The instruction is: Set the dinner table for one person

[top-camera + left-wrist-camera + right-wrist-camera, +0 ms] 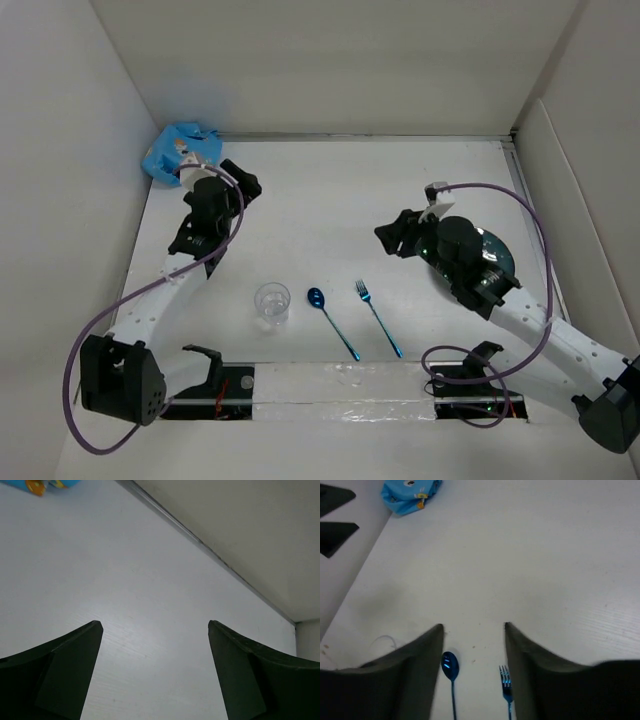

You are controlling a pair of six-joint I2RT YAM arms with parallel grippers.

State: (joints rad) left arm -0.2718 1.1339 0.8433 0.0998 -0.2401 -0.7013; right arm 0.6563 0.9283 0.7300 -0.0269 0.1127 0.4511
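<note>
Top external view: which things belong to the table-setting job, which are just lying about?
Job: matte white tabletop; crumpled blue printed placemat; clear drinking glass; shiny blue spoon; shiny blue fork; dark round plate under the right arm.
Lying about: clear tape strip along the near edge.

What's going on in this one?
Two robot arms are setting a dinner table, but neither holds anything right now. The left gripper is open over bare tabletop, near a crumpled blue placemat in the far-left corner. The right gripper is also open, hovering mid-table. A glass, blue spoon and blue fork lie near the front edge. A dark plate sits partly under the right arm.
</note>
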